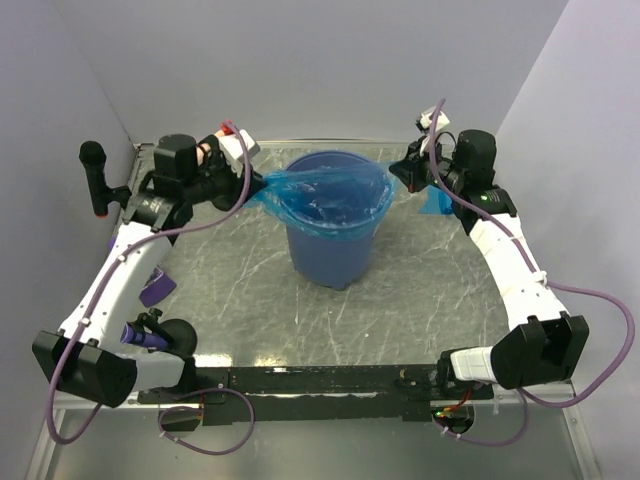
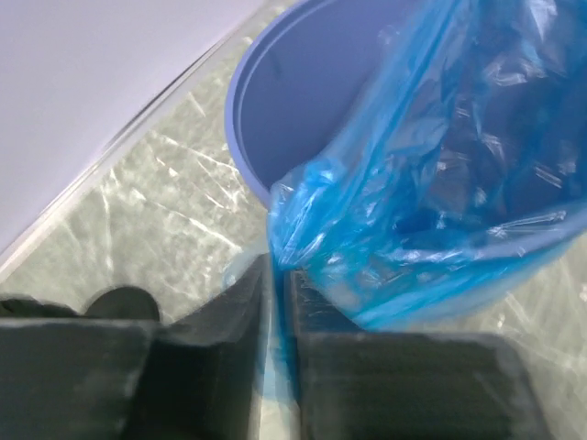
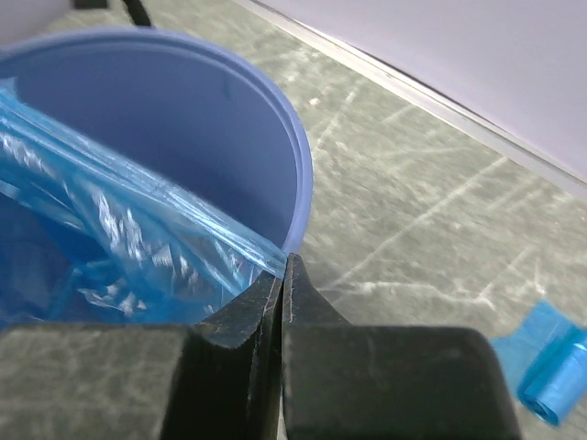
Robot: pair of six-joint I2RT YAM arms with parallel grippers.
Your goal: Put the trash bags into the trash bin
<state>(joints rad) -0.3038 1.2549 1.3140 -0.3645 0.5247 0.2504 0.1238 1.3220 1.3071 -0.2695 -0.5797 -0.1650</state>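
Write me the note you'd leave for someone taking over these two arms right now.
Left gripper: fingers close together, pinching one edge of the open bag beside the bin.
Right gripper: shut on the opposite edge of that bag.
Trash bin: upright mid-table, with the bag stretched across its mouth and sagging inside.
Done: one bag partly in.
Left: fit that bag's edge over the bin's rim. The small blue roll of spare bags near the right arm stays on the table.

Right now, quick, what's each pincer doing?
Left pincer: closed on the trash bag edge.
Right pincer: closed on the same bag's opposite edge.
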